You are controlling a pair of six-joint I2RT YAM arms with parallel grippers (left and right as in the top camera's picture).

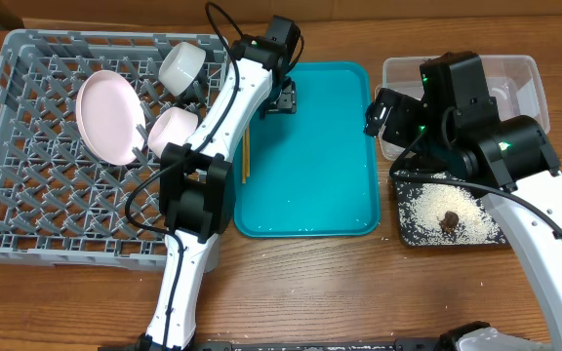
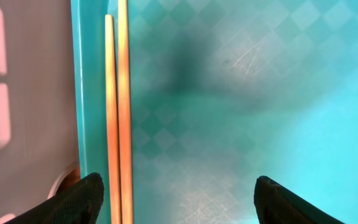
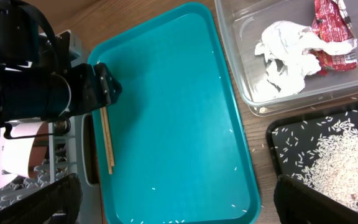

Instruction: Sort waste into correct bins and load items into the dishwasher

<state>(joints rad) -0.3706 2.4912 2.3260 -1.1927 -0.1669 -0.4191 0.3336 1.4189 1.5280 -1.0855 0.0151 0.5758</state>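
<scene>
The wooden chopsticks [image 1: 246, 156] lie along the left edge of the teal serving tray [image 1: 310, 185]. My left gripper [image 1: 283, 97] hangs open and empty over the tray's far left part; in its wrist view the chopsticks [image 2: 118, 112] run just inside its left finger, with the gripper [image 2: 179, 199] open. My right gripper [image 1: 374, 115] is open and empty above the tray's right side [image 3: 176, 205]. The clear tub [image 3: 229, 56] holds crumpled white paper [image 3: 284, 62] and the red wrapper [image 3: 331, 25]. The black tray [image 1: 408, 234] holds rice grains [image 1: 442, 207] and a brown lump [image 1: 450, 220].
The grey dish rack [image 1: 27, 195] at left holds a round plate [image 1: 107, 119] on edge, a white cup [image 1: 183, 66] and a small bowl [image 1: 172, 129]. A few stray grains [image 3: 185, 219] lie on the teal tray near its front edge. Bare wood table surrounds everything.
</scene>
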